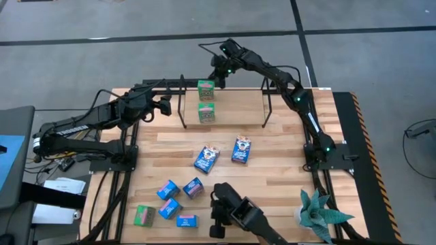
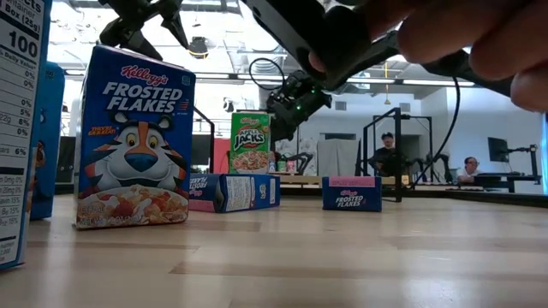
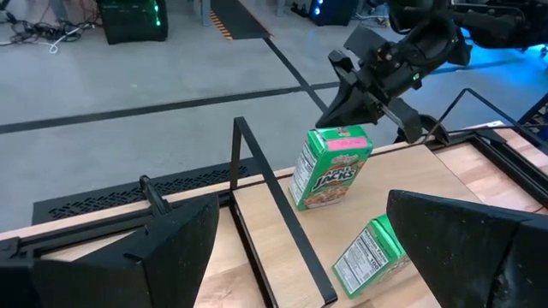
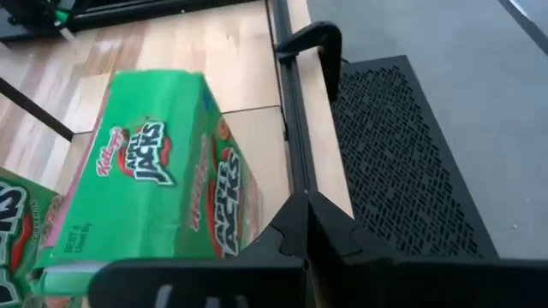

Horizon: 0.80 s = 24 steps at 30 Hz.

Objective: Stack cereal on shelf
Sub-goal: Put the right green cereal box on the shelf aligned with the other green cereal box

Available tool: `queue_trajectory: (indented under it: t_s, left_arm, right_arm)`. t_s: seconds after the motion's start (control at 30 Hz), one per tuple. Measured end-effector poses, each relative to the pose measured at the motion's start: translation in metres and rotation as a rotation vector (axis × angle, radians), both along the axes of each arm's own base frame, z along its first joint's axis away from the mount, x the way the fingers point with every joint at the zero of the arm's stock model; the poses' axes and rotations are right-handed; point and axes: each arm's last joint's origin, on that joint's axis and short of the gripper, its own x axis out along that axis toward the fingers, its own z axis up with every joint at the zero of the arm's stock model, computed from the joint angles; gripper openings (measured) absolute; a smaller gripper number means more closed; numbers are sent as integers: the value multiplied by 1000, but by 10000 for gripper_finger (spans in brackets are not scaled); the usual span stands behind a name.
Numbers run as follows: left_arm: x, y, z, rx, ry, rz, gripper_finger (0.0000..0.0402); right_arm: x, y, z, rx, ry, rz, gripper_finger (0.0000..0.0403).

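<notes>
The shelf (image 1: 238,109) is a light wooden board between thin black uprights at the table's far middle. Two green cereal boxes are on it. One (image 1: 206,86) (image 3: 330,167) stands upright near the far edge, and a second (image 1: 207,112) (image 3: 368,252) sits nearer the front. My right gripper (image 1: 219,73) (image 3: 336,115) is shut, with its tips at the far box's top. My left gripper (image 1: 162,105) (image 3: 300,227) hangs open to the left of the shelf, with nothing between its fingers. My right gripper's shut fingertips (image 4: 301,224) lie at the far green box's broad back panel (image 4: 227,201), close to its top edge. They slant down from the far right. I cannot tell whether they touch the box. The box stands upright on the shelf board.
Two dark blue boxes (image 1: 206,158) (image 1: 240,150) lie in mid-table. Several light blue boxes (image 1: 178,201) and a green one (image 1: 144,215) sit at the near left. A potted plant (image 1: 320,214) stands near right, and a camera mount (image 1: 231,211) near middle. People sit in the room beyond (image 2: 387,154).
</notes>
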Motion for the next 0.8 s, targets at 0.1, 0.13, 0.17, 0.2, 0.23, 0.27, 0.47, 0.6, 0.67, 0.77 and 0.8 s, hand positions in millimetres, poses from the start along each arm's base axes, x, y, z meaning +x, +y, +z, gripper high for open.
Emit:
queue_trajectory:
  t_s: [0.1,0.13,0.17,0.2,0.23,0.27,0.47,0.6,0.67,0.77,0.8]
  left_arm:
    - [0,0,0,1,0,1,328]
    - [0,0,0,1,0,2,328]
    - [0,0,0,0,-1,2,328]
    - [0,0,0,0,-1,2,328]
    - [0,0,0,0,-2,2,328]
    - [0,0,0,0,-2,2,328]
    - [0,0,0,0,-2,2,328]
    - [0,0,0,0,-2,2,328]
    - [0,0,0,0,-1,2,328]
    - [0,0,0,1,-1,3,328]
    - [0,0,0,0,-2,3,328]
  right_arm:
    - [0,1,0,9,1,3,17]
    - [0,1,0,11,-1,5,17]
    - [0,1,0,12,-2,7,17]
    - [0,1,0,16,-4,12,17]
    - [0,1,0,19,-5,15,17]
    - [0,1,0,20,-6,16,17]
    - [1,3,-13,41,9,17,17]
    - [1,5,-21,70,27,10,17]
    - [1,5,-21,67,24,11,17]
    - [3,6,-20,62,18,15,17]
    - [4,6,-20,56,13,16,17]
